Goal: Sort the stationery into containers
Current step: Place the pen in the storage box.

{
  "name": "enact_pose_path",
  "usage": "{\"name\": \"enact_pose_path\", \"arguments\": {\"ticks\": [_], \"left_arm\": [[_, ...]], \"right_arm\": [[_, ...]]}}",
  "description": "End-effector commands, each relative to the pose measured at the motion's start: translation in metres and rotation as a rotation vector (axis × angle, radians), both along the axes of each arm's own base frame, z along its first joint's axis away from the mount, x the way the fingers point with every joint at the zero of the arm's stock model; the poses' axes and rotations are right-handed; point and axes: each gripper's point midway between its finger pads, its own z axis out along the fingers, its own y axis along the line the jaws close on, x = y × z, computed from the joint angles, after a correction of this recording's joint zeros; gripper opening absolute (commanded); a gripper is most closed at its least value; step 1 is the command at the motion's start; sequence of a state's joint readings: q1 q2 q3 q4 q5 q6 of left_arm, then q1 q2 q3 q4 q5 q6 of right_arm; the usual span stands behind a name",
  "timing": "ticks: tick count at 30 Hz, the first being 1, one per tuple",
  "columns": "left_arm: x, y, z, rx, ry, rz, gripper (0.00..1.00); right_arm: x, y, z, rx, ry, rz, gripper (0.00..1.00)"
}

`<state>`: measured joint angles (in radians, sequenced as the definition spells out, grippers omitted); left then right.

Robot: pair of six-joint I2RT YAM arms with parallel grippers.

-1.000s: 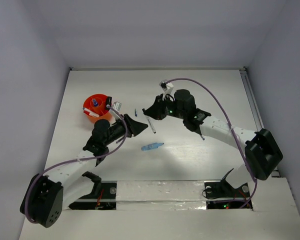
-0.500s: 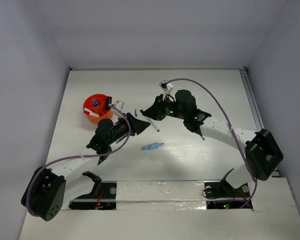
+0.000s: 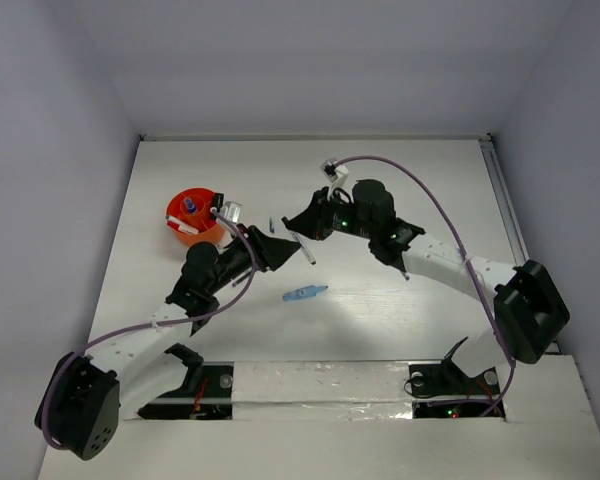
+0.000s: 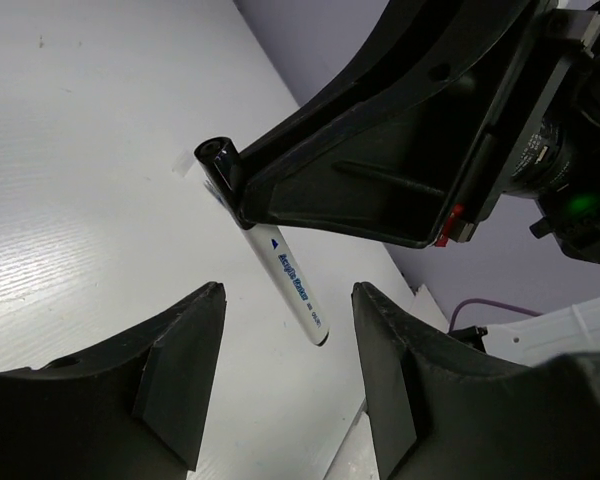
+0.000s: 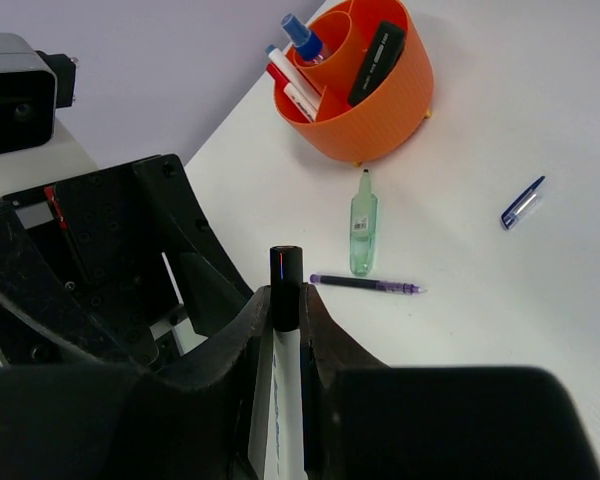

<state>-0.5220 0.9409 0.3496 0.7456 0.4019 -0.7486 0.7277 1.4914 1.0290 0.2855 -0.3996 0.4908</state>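
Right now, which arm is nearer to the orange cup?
Left. The left gripper reaches out from a wrist right beside the orange cup; the right gripper is farther off, beyond the left one, shut on the white pen.

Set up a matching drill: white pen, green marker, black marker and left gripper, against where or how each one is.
1 white pen
2 green marker
3 black marker
4 left gripper

a open, gripping nothing
b inside the orange cup
c clamped in the right gripper
d lying flat near the cup

Pairs: 1-c, 2-d, 3-b, 4-a
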Motion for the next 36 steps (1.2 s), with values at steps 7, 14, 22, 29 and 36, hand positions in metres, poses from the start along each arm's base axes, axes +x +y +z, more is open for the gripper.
{"name": "enact_pose_path", "arguments": {"ticks": [7,14,22,29,36], "left_arm": [[0.009,-0.009,0.021,-0.043,-0.073,-0.013,0.47],[0.014,-0.009,0.035,-0.075,-0.109,0.001,0.38],[0.015,-0.011,0.035,-0.087,-0.110,0.006,0.11],[0.022,-0.001,0.022,-0.009,-0.077,0.076,0.00],[0.051,0.044,0.006,0.145,0.002,0.371,0.00]], "right_arm": [[-0.015,0.004,0.025,0.095,-0.027,0.054,0.00],[-0.020,0.008,0.017,0.112,0.010,0.091,0.00],[-0.023,0.012,0.010,0.129,0.039,0.112,0.00],[-0.018,0.001,0.013,0.103,0.039,0.034,0.17],[0.003,-0.058,0.025,0.128,0.053,-0.155,0.64]]}}
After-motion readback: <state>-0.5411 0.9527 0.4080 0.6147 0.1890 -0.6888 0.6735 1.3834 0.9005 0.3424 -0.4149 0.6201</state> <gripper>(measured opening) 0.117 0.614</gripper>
